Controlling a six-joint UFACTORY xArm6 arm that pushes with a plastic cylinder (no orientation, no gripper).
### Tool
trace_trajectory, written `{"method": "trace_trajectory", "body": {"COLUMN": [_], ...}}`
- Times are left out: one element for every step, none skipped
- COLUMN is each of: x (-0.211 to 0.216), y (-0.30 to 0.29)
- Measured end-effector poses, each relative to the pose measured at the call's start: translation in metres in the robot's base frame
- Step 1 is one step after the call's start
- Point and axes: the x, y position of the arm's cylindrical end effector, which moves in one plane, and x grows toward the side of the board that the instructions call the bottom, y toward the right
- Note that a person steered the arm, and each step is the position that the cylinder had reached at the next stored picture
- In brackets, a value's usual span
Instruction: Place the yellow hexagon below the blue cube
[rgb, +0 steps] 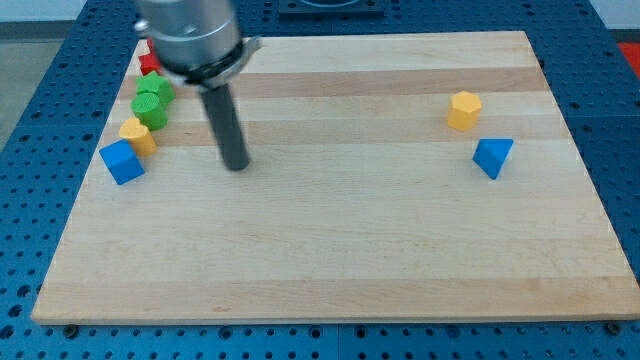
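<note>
The yellow hexagon (464, 110) stands at the view's right, just above and to the left of a blue triangular block (493, 157). The blue cube (122, 161) lies at the view's far left near the board's left edge. My tip (236, 165) rests on the board to the right of the blue cube, about a hundred pixels away, and far left of the yellow hexagon. It touches no block.
A second yellow block (138, 134) touches the blue cube's upper right. Above it are two green blocks (152, 101) and two red blocks (148, 63), partly hidden by the arm. The wooden board (330, 260) lies on a blue perforated table.
</note>
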Motion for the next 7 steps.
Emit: {"method": "trace_trajectory", "body": {"x": [-0.066,-0.106,-0.111,-0.109,-0.081,-0.059,-0.055], "y": [0.043,0.118,0.212,0.279,0.311,0.287,0.248]}}
